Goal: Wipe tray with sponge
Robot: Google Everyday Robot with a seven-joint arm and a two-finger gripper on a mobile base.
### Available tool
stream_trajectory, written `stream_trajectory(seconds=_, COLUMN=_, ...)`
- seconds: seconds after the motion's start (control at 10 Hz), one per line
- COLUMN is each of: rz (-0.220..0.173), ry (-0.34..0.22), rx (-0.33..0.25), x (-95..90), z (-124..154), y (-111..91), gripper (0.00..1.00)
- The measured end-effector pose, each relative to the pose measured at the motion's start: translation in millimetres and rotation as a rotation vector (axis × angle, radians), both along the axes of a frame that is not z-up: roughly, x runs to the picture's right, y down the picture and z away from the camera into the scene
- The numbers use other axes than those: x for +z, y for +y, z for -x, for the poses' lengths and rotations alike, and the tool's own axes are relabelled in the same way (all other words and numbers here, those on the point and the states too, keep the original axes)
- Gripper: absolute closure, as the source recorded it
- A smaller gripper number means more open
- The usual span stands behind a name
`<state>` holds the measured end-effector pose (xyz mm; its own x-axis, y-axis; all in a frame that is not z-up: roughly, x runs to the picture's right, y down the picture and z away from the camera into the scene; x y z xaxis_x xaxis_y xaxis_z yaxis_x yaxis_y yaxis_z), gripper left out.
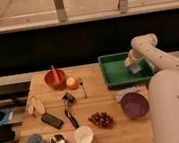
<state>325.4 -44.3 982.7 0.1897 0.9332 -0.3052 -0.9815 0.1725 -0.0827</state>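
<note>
A green tray (114, 71) sits at the back right of the wooden table. My white arm reaches from the right over the tray. My gripper (133, 67) is down inside the tray near its right side, on a pale blue-grey sponge (136, 69) that rests on the tray floor. The arm hides part of the tray's right edge.
On the table (107, 134) are an orange bowl (54, 78) with a utensil, an orange fruit (71, 82), a spoon (82, 87), a banana (36, 105), a black remote (52, 120), grapes (101, 119), a purple bowl (134, 105), a white cup (84, 135), a metal cup (57, 141) and a blue cup (35, 142).
</note>
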Motion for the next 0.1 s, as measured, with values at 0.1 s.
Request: stream_trajectory(seconds=0.1, rz=0.009, ry=-0.014, rx=0.006, x=4.8, z=4.4, y=-5.9, gripper=0.93)
